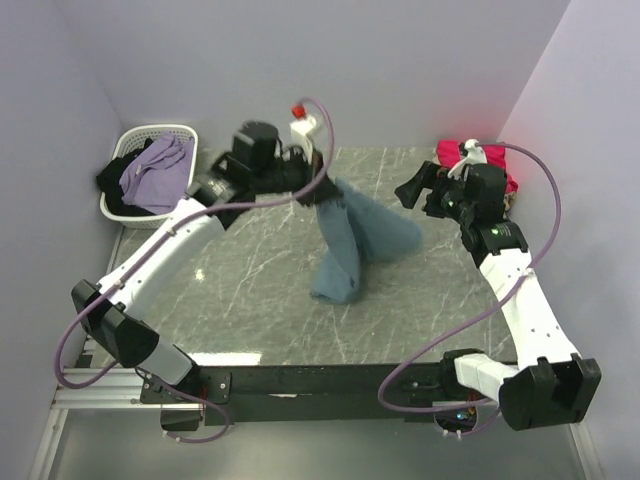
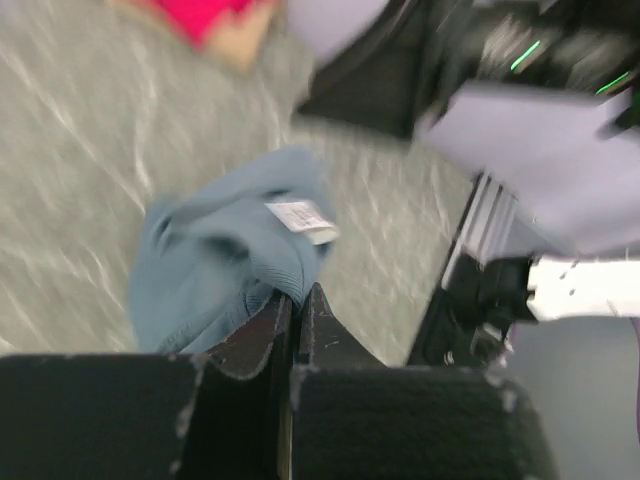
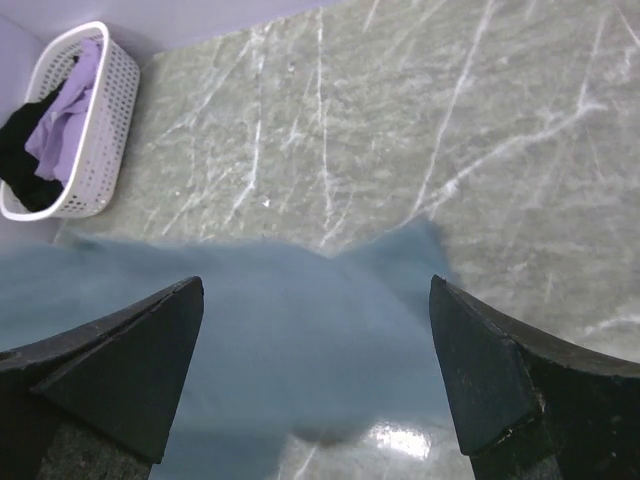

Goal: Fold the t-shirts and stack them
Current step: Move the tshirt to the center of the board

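The teal-blue t-shirt (image 1: 355, 240) hangs bunched from my left gripper (image 1: 312, 190), its lower part resting on the marble table. In the left wrist view the gripper (image 2: 296, 292) is shut on the shirt's collar (image 2: 215, 265), its white label showing. My right gripper (image 1: 412, 192) is open and empty, held above the table just right of the shirt. In the right wrist view it (image 3: 315, 290) hovers over the blurred teal shirt (image 3: 270, 330). The crimson-pink t-shirt (image 1: 452, 152) lies at the back right behind the right arm, with a strip of beige cloth (image 2: 240, 42) beside it.
A white slatted basket (image 1: 130, 215) with purple and black clothes stands at the back left, also in the right wrist view (image 3: 95, 130). Purple walls close in the table's back and sides. The arm bases sit on the black rail (image 1: 330, 380) at the near edge.
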Motion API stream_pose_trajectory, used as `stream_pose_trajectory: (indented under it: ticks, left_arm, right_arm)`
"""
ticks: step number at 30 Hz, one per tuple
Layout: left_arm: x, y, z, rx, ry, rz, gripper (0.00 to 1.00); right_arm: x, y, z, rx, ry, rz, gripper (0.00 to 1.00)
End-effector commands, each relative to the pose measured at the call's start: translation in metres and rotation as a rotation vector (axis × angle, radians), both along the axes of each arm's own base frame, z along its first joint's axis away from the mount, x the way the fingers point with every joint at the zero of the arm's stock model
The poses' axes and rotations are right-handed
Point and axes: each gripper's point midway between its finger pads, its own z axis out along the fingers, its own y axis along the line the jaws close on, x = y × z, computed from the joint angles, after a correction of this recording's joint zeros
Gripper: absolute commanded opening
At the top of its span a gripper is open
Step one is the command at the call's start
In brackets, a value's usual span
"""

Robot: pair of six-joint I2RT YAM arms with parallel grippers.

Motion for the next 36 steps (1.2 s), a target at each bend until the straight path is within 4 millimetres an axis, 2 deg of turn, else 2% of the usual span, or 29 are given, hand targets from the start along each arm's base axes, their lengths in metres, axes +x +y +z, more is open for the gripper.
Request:
stream_pose_trajectory:
  ticks: [1,2,4,5,6,8,10,11,14,15,16,17,19,20,22,23,25,26,27,28,29,31,32,34,35,36]
  left_arm:
    - [0.011,0.011,-0.073,0.072,0.123,0.152,0.01]
    - [0.011,0.020,-0.101,0.107,0.156,0.204,0.01]
    - [0.016,0.034,-0.128,0.145,0.183,0.299,0.03]
    - [0.022,0.048,-0.154,0.198,0.201,0.389,0.04]
    - [0.023,0.054,-0.170,0.230,0.222,0.418,0.08]
    - [0.026,0.063,-0.216,0.316,0.286,0.474,0.18]
    - [0.022,0.066,-0.247,0.382,0.351,0.476,0.16]
    - [0.022,0.066,-0.270,0.417,0.402,0.491,0.23]
    - [0.022,0.071,-0.304,0.469,0.458,0.538,0.21]
    - [0.024,0.071,-0.308,0.462,0.460,0.547,0.25]
    - [0.026,0.078,-0.315,0.486,0.460,0.589,0.35]
    - [0.026,0.082,-0.322,0.502,0.474,0.620,0.47]
    - [0.028,0.094,-0.326,0.515,0.461,0.689,0.50]
    - [0.029,0.098,-0.318,0.491,0.451,0.724,0.55]
    - [0.032,0.118,-0.315,0.498,0.418,0.832,0.74]
    - [0.034,0.126,-0.303,0.466,0.407,0.879,0.81]
    - [0.032,0.138,-0.295,0.460,0.394,0.935,0.84]
    - [0.033,0.152,-0.284,0.446,0.374,1.011,0.86]
    - [0.033,0.159,-0.280,0.434,0.370,1.036,0.96]
    - [0.029,0.166,-0.281,0.429,0.375,1.059,1.00]
    - [0.029,0.173,-0.270,0.378,0.377,1.086,0.99]
    - [0.022,0.178,-0.270,0.348,0.388,1.088,0.99]
    - [0.020,0.180,-0.264,0.316,0.386,1.094,0.99]
    - [0.012,0.189,-0.268,0.314,0.393,1.122,0.99]
    - [0.010,0.193,-0.262,0.283,0.387,1.143,1.00]
    - [0.010,0.202,-0.261,0.276,0.385,1.182,0.99]
  right_arm:
    - [-0.016,-0.009,-0.004,-0.043,0.014,-0.032,1.00]
    - [-0.019,-0.010,-0.002,-0.050,0.009,-0.041,1.00]
    - [-0.024,-0.018,-0.001,-0.073,0.013,-0.072,1.00]
    - [-0.025,-0.020,0.000,-0.080,0.011,-0.080,1.00]
    - [-0.027,-0.020,0.001,-0.089,0.018,-0.073,1.00]
    - [-0.028,-0.018,-0.001,-0.092,0.032,-0.056,1.00]
    - [-0.032,-0.008,-0.007,-0.079,0.060,0.000,1.00]
    - [-0.034,-0.004,-0.010,-0.075,0.072,0.030,1.00]
    - [-0.043,0.018,-0.036,-0.099,0.164,0.142,1.00]
    - [-0.048,0.023,-0.044,-0.123,0.189,0.175,1.00]
    - [-0.055,0.038,-0.049,-0.140,0.201,0.228,1.00]
    - [-0.055,0.040,-0.058,-0.170,0.226,0.226,1.00]
    - [-0.063,0.055,-0.066,-0.202,0.246,0.261,1.00]
    - [-0.066,0.063,-0.070,-0.199,0.254,0.292,1.00]
    - [-0.070,0.073,-0.077,-0.193,0.262,0.337,1.00]
    - [-0.072,0.081,-0.082,-0.199,0.272,0.359,1.00]
    - [-0.074,0.089,-0.086,-0.210,0.279,0.396,1.00]
    - [-0.076,0.096,-0.093,-0.223,0.300,0.427,1.00]
    - [-0.077,0.102,-0.094,-0.235,0.302,0.456,1.00]
    - [-0.077,0.105,-0.098,-0.249,0.316,0.474,1.00]
    - [-0.076,0.109,-0.111,-0.270,0.363,0.491,1.00]
    - [-0.077,0.119,-0.119,-0.316,0.378,0.530,1.00]
    - [-0.076,0.125,-0.129,-0.337,0.404,0.549,1.00]
    - [-0.076,0.139,-0.134,-0.382,0.388,0.579,1.00]
    - [-0.074,0.143,-0.142,-0.409,0.397,0.588,1.00]
    - [-0.070,0.149,-0.139,-0.430,0.372,0.594,1.00]
